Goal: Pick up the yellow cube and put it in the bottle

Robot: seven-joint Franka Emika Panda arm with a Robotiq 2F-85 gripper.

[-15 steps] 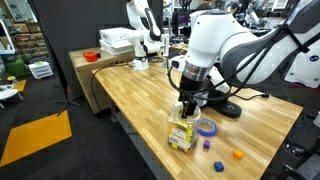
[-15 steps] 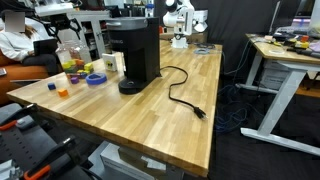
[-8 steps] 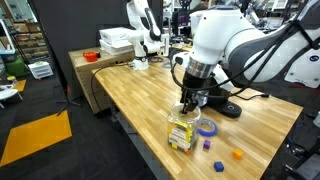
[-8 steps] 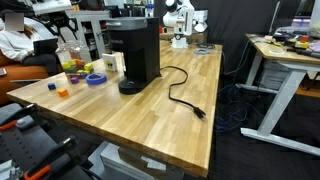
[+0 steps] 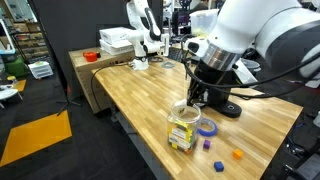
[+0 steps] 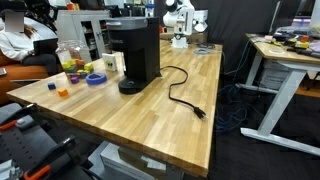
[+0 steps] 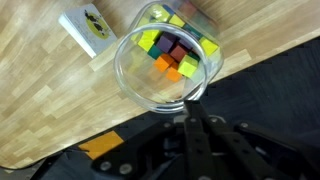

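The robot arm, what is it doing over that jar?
The robot arm's gripper hangs just above the open jar on the wooden table. The wrist view looks straight down into the jar, where several coloured cubes lie. A few more cubes sit on the table beside it.

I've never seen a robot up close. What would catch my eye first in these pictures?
The bulky white robot arm looms over a wooden table, its tip above a clear jar holding bright coloured cubes. In an exterior view, a tall black coffee maker stands on the table with its cord snaking across the wood.
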